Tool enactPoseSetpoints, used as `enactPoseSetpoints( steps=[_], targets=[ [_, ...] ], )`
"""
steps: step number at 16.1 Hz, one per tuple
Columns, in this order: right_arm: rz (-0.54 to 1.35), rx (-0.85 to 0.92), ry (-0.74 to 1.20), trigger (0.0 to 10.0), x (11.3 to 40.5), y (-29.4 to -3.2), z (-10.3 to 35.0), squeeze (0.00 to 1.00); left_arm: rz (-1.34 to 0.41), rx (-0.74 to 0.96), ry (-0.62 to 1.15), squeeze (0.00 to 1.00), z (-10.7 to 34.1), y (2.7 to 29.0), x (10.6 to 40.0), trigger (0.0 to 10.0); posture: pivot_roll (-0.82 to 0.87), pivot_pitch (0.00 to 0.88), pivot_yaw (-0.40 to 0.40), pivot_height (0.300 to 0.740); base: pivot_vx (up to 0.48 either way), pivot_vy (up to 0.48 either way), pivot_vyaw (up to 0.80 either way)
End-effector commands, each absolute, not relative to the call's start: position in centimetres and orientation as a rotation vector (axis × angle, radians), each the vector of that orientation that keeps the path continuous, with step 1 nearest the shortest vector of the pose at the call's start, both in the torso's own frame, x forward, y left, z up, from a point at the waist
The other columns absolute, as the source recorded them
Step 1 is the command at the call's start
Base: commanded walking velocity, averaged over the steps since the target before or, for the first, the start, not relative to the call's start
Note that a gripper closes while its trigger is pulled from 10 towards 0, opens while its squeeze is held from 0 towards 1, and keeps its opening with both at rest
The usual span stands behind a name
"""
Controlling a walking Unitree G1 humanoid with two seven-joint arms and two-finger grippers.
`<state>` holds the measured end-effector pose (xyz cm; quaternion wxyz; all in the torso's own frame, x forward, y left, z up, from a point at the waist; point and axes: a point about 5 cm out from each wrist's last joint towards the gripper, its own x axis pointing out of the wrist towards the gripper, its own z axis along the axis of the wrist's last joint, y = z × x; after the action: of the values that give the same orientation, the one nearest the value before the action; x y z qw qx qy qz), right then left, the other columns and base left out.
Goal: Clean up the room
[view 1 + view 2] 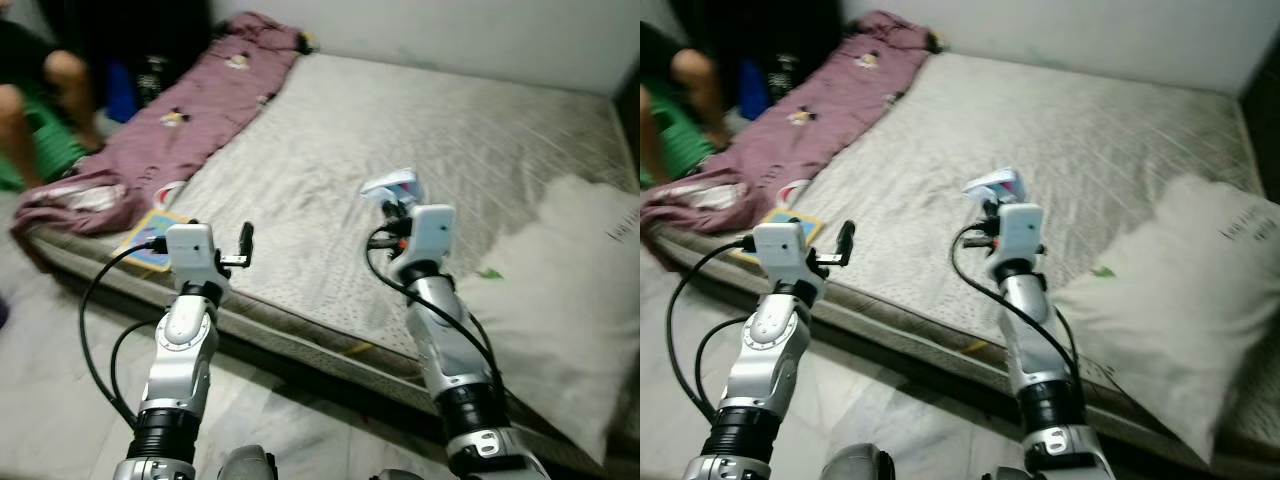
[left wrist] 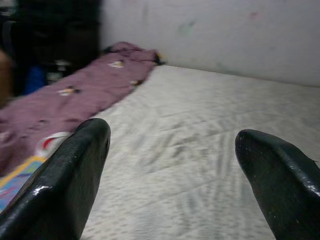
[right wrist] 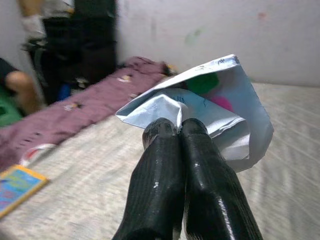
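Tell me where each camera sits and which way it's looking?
Left eye view: on the head, looking down at the mattress, blanket and pillow; both silver arms show.
Right eye view: beside it, same scene.
Left wrist view: on the left wrist, looking along the open left gripper across the mattress.
Right wrist view: on the right wrist, looking along the right gripper shut on a crumpled wrapper.
Shared: both wrist views also show the purple blanket and back wall.
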<state>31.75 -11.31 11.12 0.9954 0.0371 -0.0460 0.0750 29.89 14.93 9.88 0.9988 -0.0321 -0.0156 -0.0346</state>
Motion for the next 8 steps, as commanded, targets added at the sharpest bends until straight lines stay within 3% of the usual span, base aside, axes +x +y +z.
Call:
enactPoseSetpoints(
  steps=[1,8],
  targets=[
    [0.144,0.085,-0.105,10.0,31.8,-11.5,11.6,0.00,-0.084,-0.068,-0.045,0.00,10.5,14.8,30.1,10.0,0.02,0.000,0.044,0.740,0.000,0.000,-0.80],
    [0.139,0.067,-0.079,10.0,30.9,-12.3,11.0,0.00,-0.200,-0.157,-0.019,0.00,10.7,12.7,30.2,10.0,0.00,0.000,0.034,0.740,0.000,0.000,-0.75]
  ],
)
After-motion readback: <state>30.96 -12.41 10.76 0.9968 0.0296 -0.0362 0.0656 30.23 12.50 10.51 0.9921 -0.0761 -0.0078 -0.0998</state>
